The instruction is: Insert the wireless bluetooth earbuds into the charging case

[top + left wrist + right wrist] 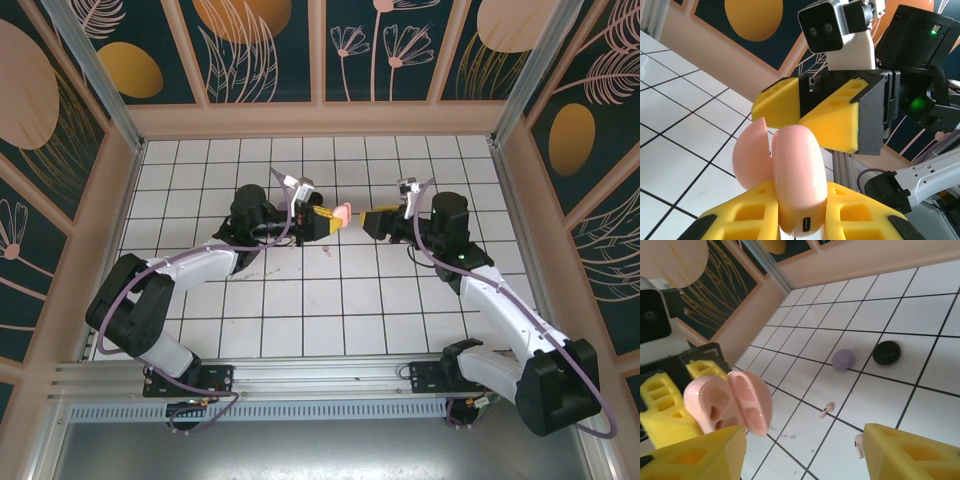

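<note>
— two pink buds [827, 410] lay on the tiles [920, 305], apart from your case [795, 170].
— your left gripper [322, 221] was clamped on that open case; your right gripper [373, 222] stood open, empty, facing it.

The left arm [200, 263] and right arm [503, 303] share one build: glossy black joints, white link shells, and a lilac cable [866, 174] trailing alongside. The left gripper [330, 219] and right gripper [372, 221] carry chunky yellow fingers [832, 125] with moulded pockets, on dark grey mounts. A white camera block [822, 27] with two lenses rides the wrist, and a green light [916, 104] glows on black housing.
</note>
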Robot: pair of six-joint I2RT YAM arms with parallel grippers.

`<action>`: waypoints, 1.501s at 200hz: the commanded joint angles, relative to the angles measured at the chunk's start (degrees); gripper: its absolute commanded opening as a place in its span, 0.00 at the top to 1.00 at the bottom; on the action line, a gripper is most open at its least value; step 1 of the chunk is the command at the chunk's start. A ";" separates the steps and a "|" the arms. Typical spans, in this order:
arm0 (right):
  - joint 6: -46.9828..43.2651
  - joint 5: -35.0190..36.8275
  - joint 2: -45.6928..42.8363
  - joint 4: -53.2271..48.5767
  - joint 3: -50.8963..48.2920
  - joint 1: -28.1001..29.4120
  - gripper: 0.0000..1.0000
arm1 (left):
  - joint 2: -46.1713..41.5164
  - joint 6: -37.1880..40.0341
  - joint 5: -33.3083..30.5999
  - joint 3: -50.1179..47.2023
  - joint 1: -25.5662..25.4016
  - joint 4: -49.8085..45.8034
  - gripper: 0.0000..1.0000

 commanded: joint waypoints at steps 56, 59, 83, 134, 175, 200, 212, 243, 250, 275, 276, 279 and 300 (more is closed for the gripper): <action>1.40 -10.34 -0.92 0.38 2.09 -0.09 0.36 | -0.41 0.84 1.36 -0.01 -0.19 4.26 1.00; 1.27 -10.50 -0.89 0.31 2.11 -0.10 0.36 | -0.48 0.82 1.41 0.05 -0.19 4.29 1.00; 0.94 -10.65 -0.73 0.15 2.14 -0.05 0.37 | -0.74 0.66 1.54 0.11 -0.14 4.38 1.00; 1.74 -11.02 0.28 1.63 2.42 0.05 0.39 | -1.12 0.49 1.54 0.10 -0.19 4.20 1.00; 1.47 -11.17 2.12 2.20 3.32 0.57 0.43 | -1.12 0.04 1.80 0.31 -0.19 4.64 1.00; 1.47 -10.91 3.49 2.93 3.88 0.60 0.45 | -1.20 -0.27 1.98 0.36 -0.18 4.81 1.00; 1.47 -10.68 4.14 3.34 4.24 0.64 0.46 | -1.20 -0.40 2.08 0.51 -0.14 4.90 1.00; 1.46 -10.70 6.00 3.83 5.16 0.76 0.48 | -1.31 -0.67 2.15 0.62 -0.19 5.07 1.00; 1.46 -10.77 6.26 4.01 5.33 0.73 0.49 | -1.42 -0.66 2.16 0.71 -0.25 5.02 1.00; 1.56 -10.89 7.00 4.47 5.68 1.02 0.50 | -1.38 -0.66 2.15 0.79 -0.23 4.99 1.00; 1.56 -10.88 7.05 4.46 5.68 1.03 0.50 | -1.38 -0.66 2.15 0.79 -0.21 4.99 1.00; 1.55 -10.87 7.09 4.45 5.76 1.13 0.50 | -1.34 -0.68 2.15 0.79 -0.19 4.99 1.00; 1.56 -10.98 7.54 4.61 6.02 1.55 0.51 | -1.13 -0.75 2.22 0.97 -0.18 4.99 1.00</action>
